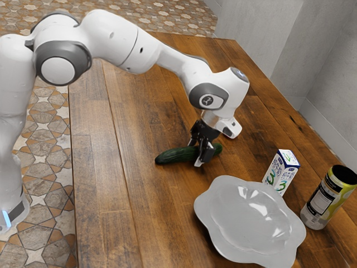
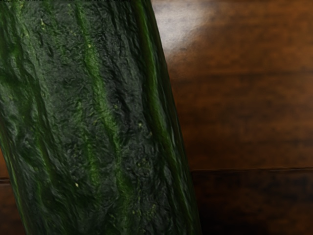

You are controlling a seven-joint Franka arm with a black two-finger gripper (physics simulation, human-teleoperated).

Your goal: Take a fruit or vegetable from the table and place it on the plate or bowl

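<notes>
No wording can be read. The small carton (image 1: 281,170) bears green swirl marks; the bottle (image 1: 329,196), at its four o'clock, has an illegible white label.

On the bench (image 1: 122,184), the cucumber (image 1: 175,156) lies behind the plate (image 1: 251,220), toward the exterior view's left. The carton (image 1: 281,170) and the bottle (image 1: 329,196) stand beside the plate on the exterior view's right.

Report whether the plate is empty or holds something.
Empty: nothing rests on the clear plate; the cucumber is apart from it on the wooden table, at the gripper.
</notes>
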